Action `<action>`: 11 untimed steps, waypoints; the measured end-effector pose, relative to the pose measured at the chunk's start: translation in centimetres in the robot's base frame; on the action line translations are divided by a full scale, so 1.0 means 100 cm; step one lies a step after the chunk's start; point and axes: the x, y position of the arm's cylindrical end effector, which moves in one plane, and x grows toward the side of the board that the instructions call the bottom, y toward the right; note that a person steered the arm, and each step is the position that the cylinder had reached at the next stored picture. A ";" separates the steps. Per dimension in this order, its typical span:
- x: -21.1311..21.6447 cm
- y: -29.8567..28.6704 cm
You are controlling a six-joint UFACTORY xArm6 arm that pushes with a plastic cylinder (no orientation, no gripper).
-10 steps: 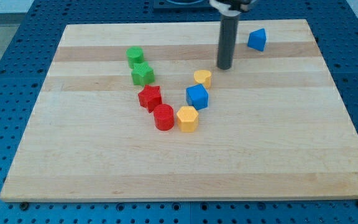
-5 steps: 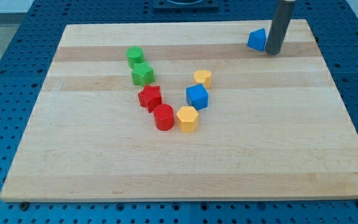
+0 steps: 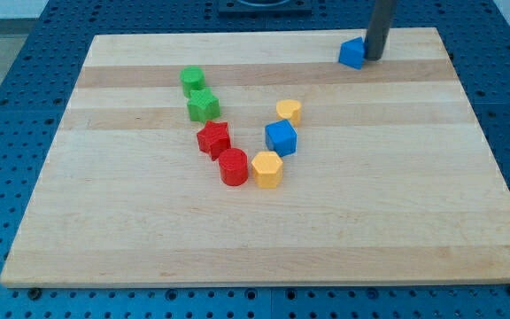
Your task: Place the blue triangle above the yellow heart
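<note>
My tip [image 3: 374, 58], a bare rod with nothing to pinch, touches the blue triangle's [image 3: 352, 54] right side and should push steadily leftward, stopping above the yellow heart [image 3: 289, 111].

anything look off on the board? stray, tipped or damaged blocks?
Nothing damaged or tipped. One outlier: the blue triangle sits alone near the board's top edge, far from the cluster around the yellow heart. My tip is against the triangle's right side. The other blocks sit flat.

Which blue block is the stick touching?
The blue triangle near the view's top edge. My tip sits against its right side. The other blue block sits mid-board beside the yellow heart.
</note>
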 end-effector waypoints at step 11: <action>0.045 -0.063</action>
